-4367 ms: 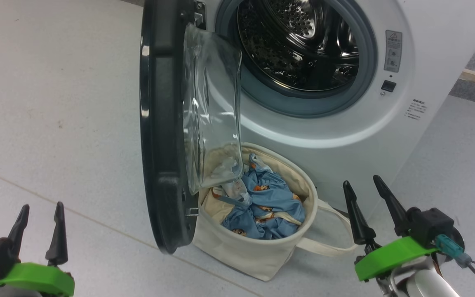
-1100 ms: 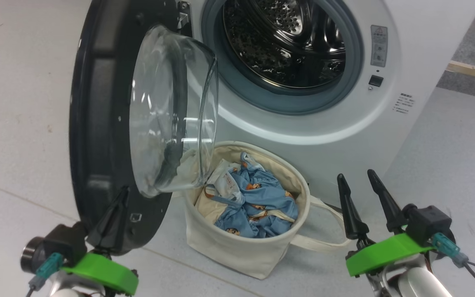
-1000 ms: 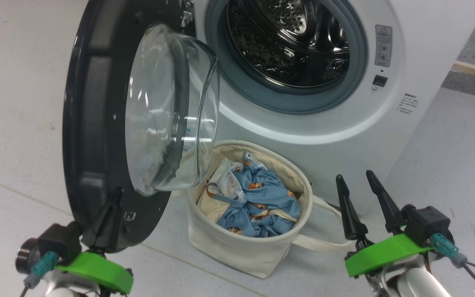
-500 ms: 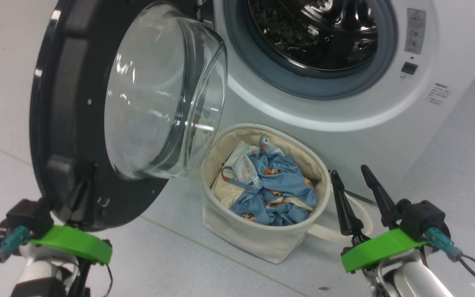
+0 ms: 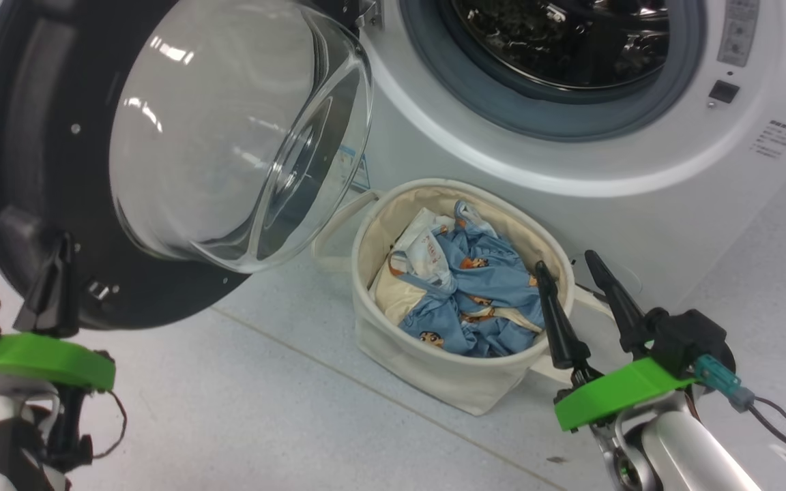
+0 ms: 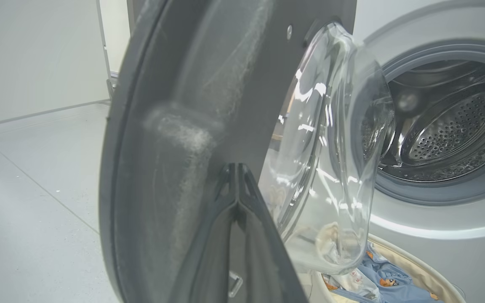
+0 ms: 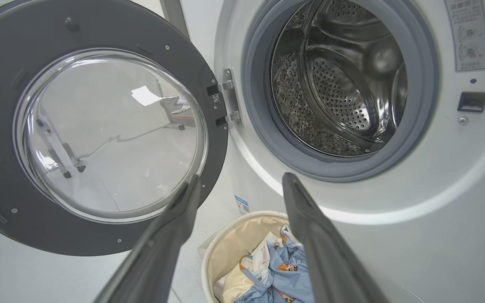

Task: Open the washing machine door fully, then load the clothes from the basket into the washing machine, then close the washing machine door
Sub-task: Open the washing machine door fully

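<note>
- Door-opening is the step in hand, and it looks nearly done: the washing machine door (image 5: 181, 150) hangs swung wide off the hinge side of the washing machine (image 5: 570, 198), glass bowl bulging outward, drum (image 5: 557, 34) open to view.
- Left gripper (image 5: 62, 245), fingers pressed together with nothing between them, lies against the door's black rim at the edge farthest from the washing machine. From the left wrist view it looks to be touching, a push rather than a grip.
- Right gripper (image 5: 565, 259), fingers spread apart and empty, hovers low in front of the washing machine, below its opening.
- The basket (image 5: 434, 382) stands on the floor just in front of the washing machine, under the opening, and the clothes (image 5: 482, 300) lie bunched inside it. Nothing is loaded yet.
- My read: if the door has any swing left, a nudge outward finishes it, and then the left arm must come clear of the rim.
- Next move calls for the right gripper to dip into the basket, pinch a good fold of blue cloth, and carry it up past the grey gasket (image 5: 434, 75) into the drum without snagging the basket's handles.
</note>
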You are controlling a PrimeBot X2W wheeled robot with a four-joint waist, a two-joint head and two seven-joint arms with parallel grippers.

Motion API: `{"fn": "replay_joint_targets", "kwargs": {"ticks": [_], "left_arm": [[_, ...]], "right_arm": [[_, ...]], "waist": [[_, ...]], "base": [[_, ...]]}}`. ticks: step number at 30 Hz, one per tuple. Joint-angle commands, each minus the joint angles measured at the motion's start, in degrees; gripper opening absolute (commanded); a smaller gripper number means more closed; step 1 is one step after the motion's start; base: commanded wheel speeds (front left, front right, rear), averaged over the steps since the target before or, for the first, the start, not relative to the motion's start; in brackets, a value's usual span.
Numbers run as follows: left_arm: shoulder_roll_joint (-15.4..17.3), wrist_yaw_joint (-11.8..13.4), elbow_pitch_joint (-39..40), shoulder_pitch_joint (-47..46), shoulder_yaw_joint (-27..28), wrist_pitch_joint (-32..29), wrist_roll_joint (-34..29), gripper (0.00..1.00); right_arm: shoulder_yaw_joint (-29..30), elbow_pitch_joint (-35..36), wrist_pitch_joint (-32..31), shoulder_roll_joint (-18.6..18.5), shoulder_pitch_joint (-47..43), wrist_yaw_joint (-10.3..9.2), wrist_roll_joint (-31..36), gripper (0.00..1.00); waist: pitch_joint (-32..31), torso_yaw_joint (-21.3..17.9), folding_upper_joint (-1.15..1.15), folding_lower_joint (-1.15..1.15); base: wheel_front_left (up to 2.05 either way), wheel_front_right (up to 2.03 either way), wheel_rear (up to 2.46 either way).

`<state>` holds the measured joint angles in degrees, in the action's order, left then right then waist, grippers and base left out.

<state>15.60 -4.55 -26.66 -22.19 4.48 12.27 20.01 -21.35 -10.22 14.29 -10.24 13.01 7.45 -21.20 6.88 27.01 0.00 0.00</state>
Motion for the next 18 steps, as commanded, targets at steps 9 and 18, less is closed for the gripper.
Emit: {"fn": "replay_joint_targets", "kwargs": {"ticks": [9,18], "left_arm": [[4.5,-0.2,-6.2,-9.2,3.7,1.9,1.4,0.0],[5.1,0.2,-11.6,-13.3,4.9,2.6,1.4,0.0]], "right_arm": [[-2.8,1.1,0.7,-0.3,5.0,0.03,0.0,1.0],[-3.5,0.7,0.7,-0.3,6.3,0.03,-0.3,1.0]], "waist": [[3.3,1.9,0.0,0.0],[4.5,2.8,0.0,0.0]], "base": [[0.0,0.0,0.0],[0.0,0.0,0.0]]}}
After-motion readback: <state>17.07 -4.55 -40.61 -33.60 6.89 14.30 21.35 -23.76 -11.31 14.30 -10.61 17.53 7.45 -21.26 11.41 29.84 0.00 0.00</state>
